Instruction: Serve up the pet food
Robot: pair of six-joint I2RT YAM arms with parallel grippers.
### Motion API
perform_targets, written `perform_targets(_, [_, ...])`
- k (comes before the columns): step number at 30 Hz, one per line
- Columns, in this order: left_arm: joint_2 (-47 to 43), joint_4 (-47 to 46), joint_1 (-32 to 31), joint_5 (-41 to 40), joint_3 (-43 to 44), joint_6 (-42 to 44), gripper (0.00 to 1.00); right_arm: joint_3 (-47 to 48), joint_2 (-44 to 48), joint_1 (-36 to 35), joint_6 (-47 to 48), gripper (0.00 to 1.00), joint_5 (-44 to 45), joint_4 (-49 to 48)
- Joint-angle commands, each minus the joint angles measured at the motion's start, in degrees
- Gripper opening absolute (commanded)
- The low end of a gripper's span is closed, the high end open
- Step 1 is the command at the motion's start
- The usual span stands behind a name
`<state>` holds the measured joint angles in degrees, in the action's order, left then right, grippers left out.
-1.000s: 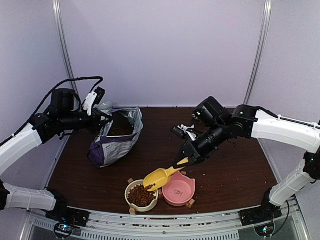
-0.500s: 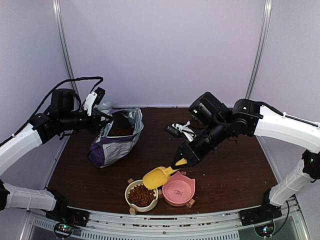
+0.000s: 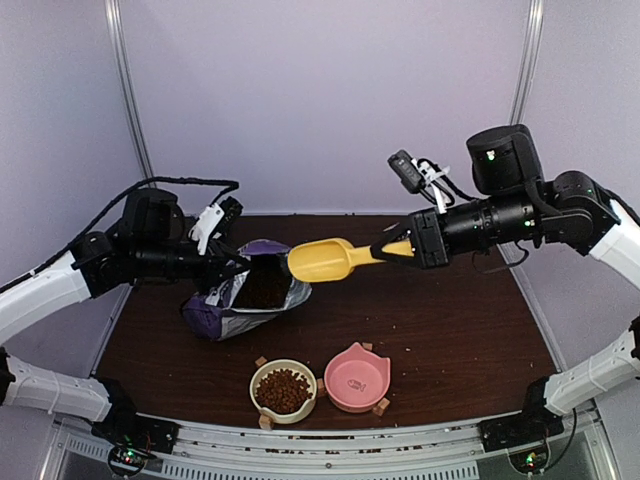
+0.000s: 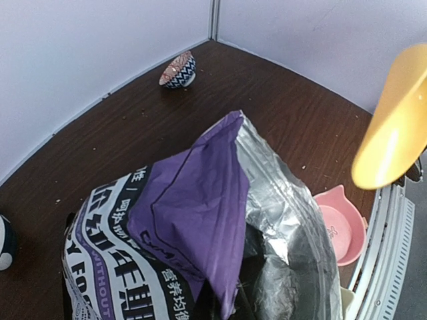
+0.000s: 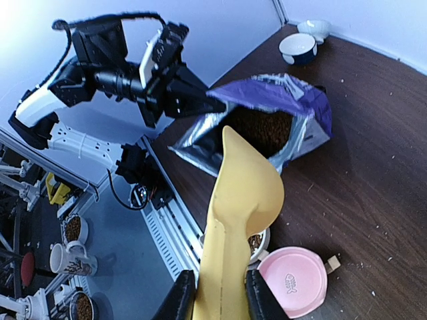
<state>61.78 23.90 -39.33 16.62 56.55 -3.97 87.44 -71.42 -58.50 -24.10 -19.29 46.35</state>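
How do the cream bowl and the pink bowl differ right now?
The cream bowl holds brown kibble; the pink bowl is empty. The cream bowl's rim is plain round; the pink bowl's has two cat-ear points. Both sit side by side at the near edge of the table.

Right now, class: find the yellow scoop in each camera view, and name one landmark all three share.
Top external: yellow scoop, centre, just right of the purple bag.
Left wrist: yellow scoop at the right edge, upper part.
Right wrist: yellow scoop, centre down to the bottom edge.
Shared landmark: pink bowl.
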Motion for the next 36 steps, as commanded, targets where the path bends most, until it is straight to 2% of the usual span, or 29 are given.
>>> perform_targets(1, [2.1, -5.9, -4.7, -1.6, 2.9, -1.4, 0.0, 1.0, -2.0, 0.1, -1.0, 0.15, 6.0, -2.5])
perform_targets(7, [6.0, -9.9, -9.6, -4.4, 4.6, -6.3, 0.0, 1.2, -9.4, -1.6, 1.6, 0.15, 10.8, -0.2])
perform_targets(12, [8.5, -12.2, -12.7, -6.0, 6.4, -9.5, 0.0, 1.1, -15.5, -2.1, 1.9, 0.14, 17.0, -3.0])
perform_targets(18, [11.7, -14.1, -14.9, -4.1, 8.5, -11.0, 0.0, 2.9, -27.2, -3.0, -2.3, 0.13, 36.9, -9.0])
perform_targets(22, [13.2, -17.4, -15.4, -2.5, 8.5, -12.2, 0.0, 4.6, -36.9, -3.0, -4.4, 0.12, 41.4, -13.1])
perform_targets(24, [14.1, -18.6, -15.4, -2.0, 8.7, -12.6, 0.0, 6.1, -40.8, -2.9, -5.4, 0.12, 38.0, -14.7])
perform_targets(27, [14.9, -20.8, -15.5, -1.3, 8.1, -12.9, 0.0, 6.5, -43.3, -2.9, -5.5, 0.12, 25.7, -19.6])
perform_targets(31, [16.2, -22.0, -15.5, -1.1, 8.3, -12.7, 0.0, 2.5, -41.8, -2.3, -6.3, 0.12, 10.3, -28.5])
perform_targets(36, [17.6, -23.3, -15.4, 0.1, 9.0, -12.8, 0.0, -1.7, -40.3, -0.8, -7.3, 0.13, -1.5, -32.9])
